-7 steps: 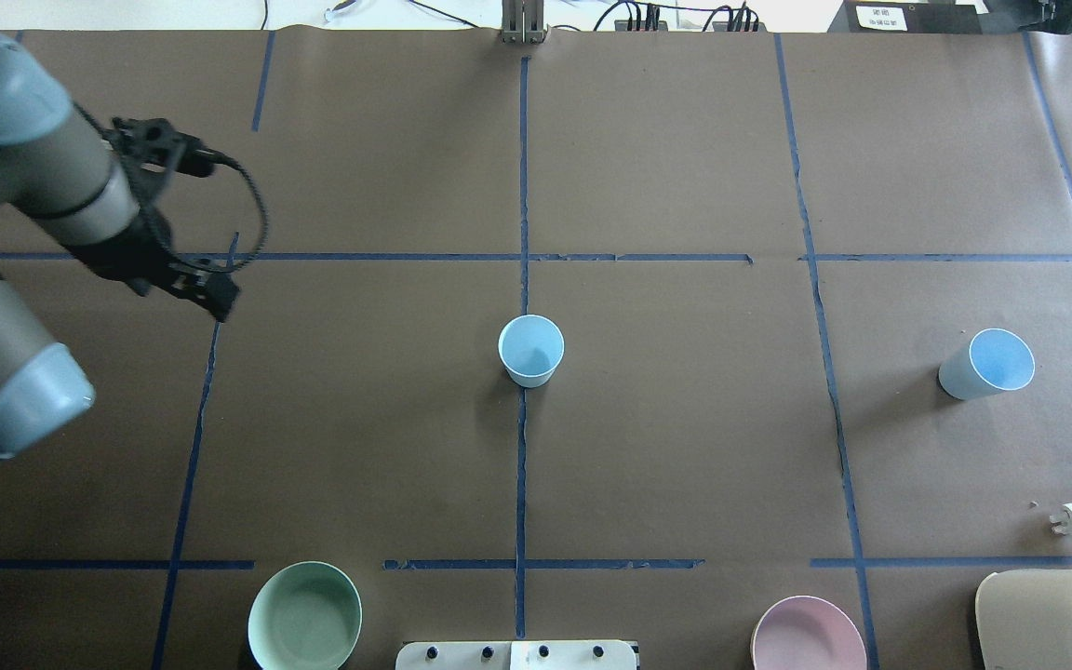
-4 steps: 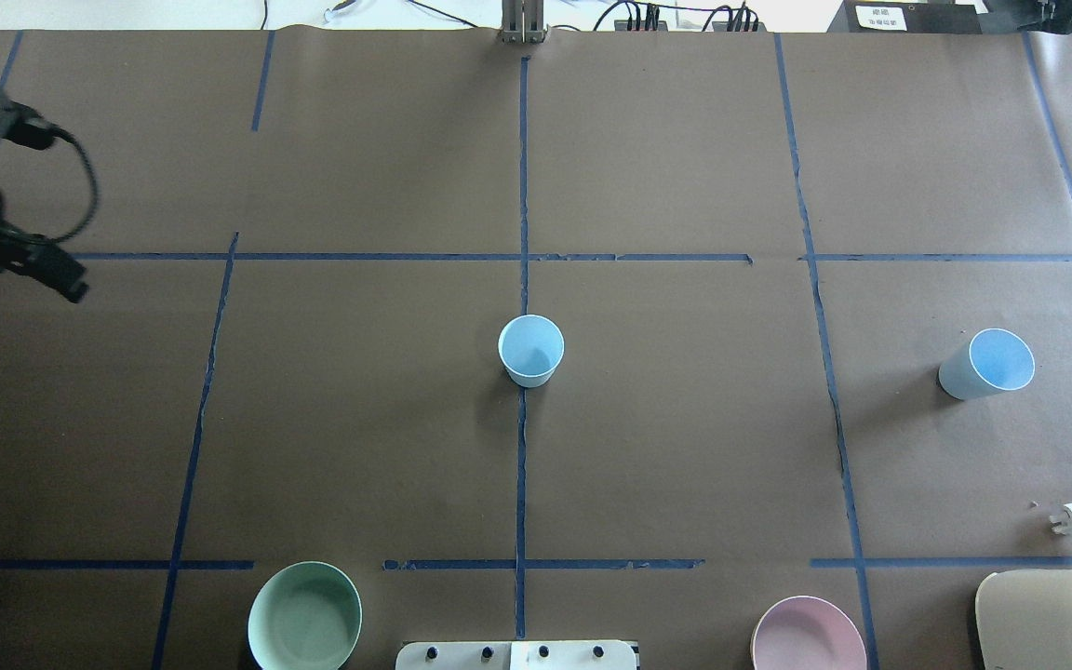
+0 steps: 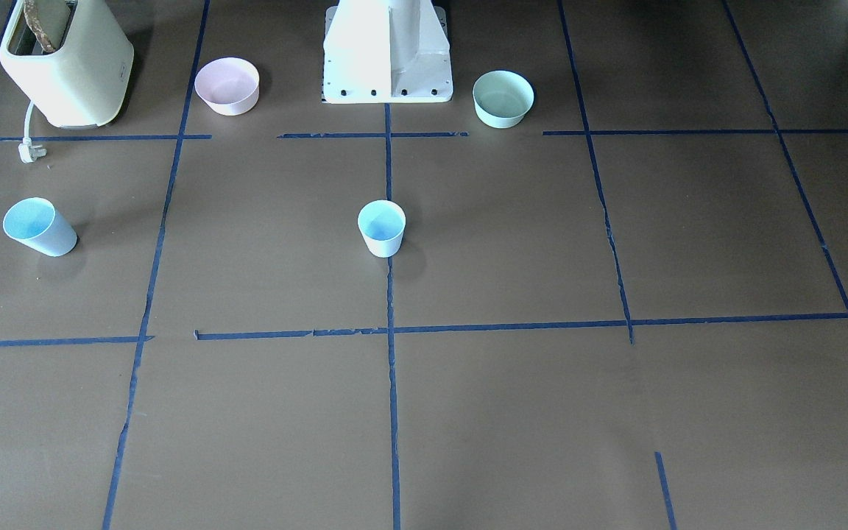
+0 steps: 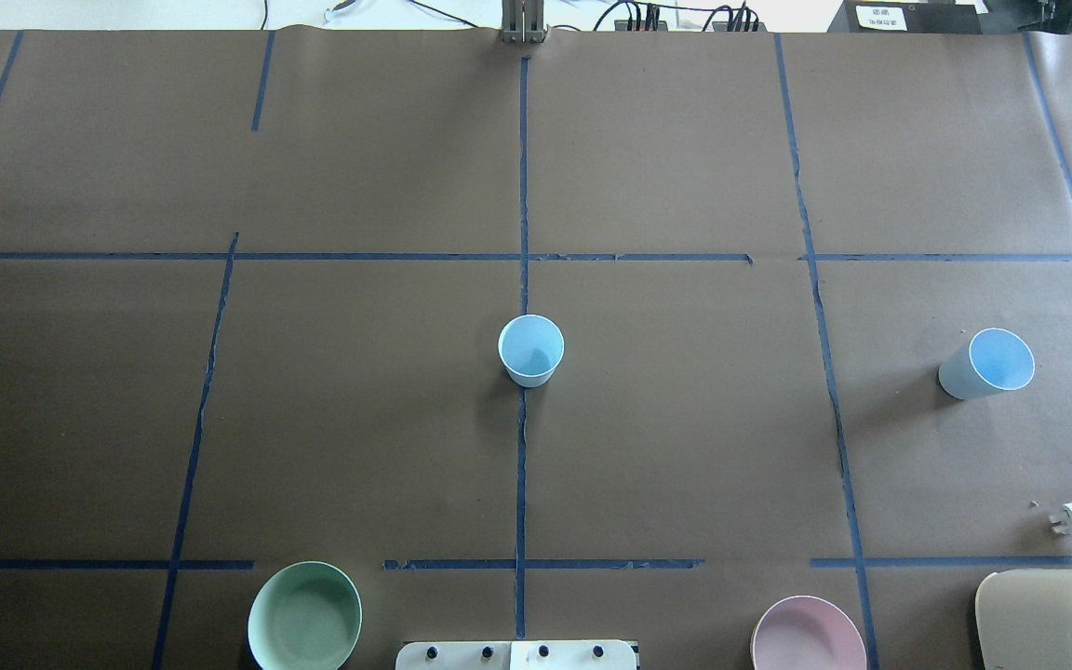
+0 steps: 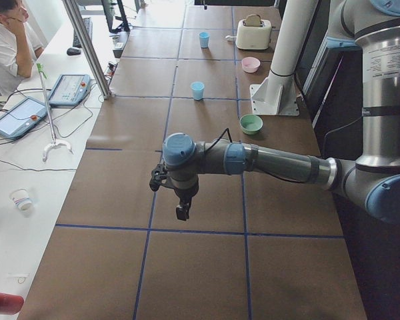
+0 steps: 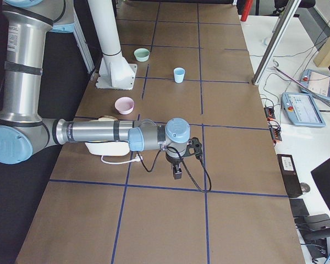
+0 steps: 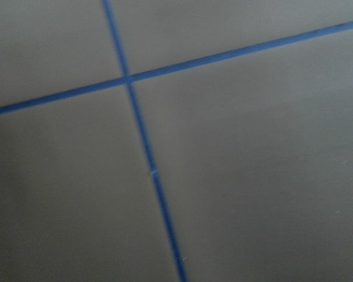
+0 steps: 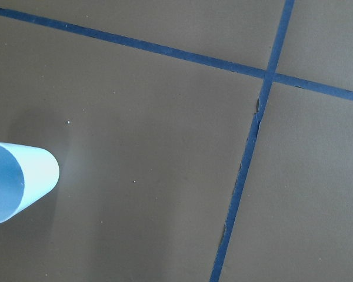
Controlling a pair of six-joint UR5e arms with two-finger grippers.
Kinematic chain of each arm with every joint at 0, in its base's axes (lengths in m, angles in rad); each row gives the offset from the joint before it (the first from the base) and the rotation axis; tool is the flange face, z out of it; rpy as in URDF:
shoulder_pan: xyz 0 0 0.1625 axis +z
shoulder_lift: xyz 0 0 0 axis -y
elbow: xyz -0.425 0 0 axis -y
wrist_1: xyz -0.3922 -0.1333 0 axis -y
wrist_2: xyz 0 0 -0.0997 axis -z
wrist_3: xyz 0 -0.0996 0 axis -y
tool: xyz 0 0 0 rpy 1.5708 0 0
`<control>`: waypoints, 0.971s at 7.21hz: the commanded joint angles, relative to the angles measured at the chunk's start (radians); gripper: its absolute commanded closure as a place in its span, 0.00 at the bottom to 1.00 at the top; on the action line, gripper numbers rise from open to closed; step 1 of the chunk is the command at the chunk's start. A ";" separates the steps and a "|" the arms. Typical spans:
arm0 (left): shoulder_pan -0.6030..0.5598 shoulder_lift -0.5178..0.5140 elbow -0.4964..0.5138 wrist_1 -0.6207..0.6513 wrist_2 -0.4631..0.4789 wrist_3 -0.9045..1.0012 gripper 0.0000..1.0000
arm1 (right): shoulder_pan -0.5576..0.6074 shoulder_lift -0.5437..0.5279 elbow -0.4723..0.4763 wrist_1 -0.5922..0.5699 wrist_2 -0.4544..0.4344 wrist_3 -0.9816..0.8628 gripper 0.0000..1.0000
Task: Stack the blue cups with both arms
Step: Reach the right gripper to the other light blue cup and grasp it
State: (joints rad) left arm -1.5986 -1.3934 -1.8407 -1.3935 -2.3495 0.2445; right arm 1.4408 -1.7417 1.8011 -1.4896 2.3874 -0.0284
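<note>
Landmark: white pedestal base point(image 3: 387, 51) at the robot's edge of the brown tabletop point(image 4: 685, 447).
Centre cup point(image 4: 530, 350): upright, mouth up, straight out from the base, standing on the blue tape line point(image 3: 389, 162) that runs out from it.
Second cup point(image 4: 987, 364): mouth up, about as far out from the base as the centre cup but far off to the base's right, well apart from that cup.
Left arm point(image 5: 280, 163): stretched high over the tabletop, far out on the base's left.
Left tool point(image 5: 182, 212): points down above the tabletop, holding nothing; I cannot tell whether its fingers are apart or together.
Right arm point(image 6: 93, 132): stretched out on the base's right.
Right tool point(image 6: 177, 173): points down, nothing in it; finger gap cannot be told. Its wrist view catches the second cup at the left edge.
Mint-green bowl point(image 3: 503, 98): just beside the base, on its left.
Pink bowl point(image 3: 227, 85): near the base, on its right.
Toaster point(image 3: 67, 62): right of the base, beyond the pink bowl.
</note>
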 commanded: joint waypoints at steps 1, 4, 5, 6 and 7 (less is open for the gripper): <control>-0.017 0.017 -0.002 -0.001 -0.001 0.009 0.00 | -0.145 0.001 0.079 0.154 -0.031 0.367 0.00; -0.017 0.013 0.001 -0.001 -0.001 0.009 0.00 | -0.403 -0.001 0.069 0.406 -0.204 0.755 0.00; -0.017 0.013 0.001 -0.001 -0.001 0.009 0.00 | -0.416 -0.002 0.045 0.410 -0.218 0.751 0.00; -0.017 0.013 0.001 -0.001 -0.001 0.009 0.00 | -0.419 -0.001 0.032 0.410 -0.220 0.748 0.00; -0.017 0.013 0.000 -0.001 -0.001 0.009 0.00 | -0.421 -0.001 0.008 0.410 -0.220 0.746 0.00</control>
State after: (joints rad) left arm -1.6153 -1.3805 -1.8395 -1.3944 -2.3500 0.2531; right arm 1.0272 -1.7429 1.8345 -1.0831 2.1724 0.7161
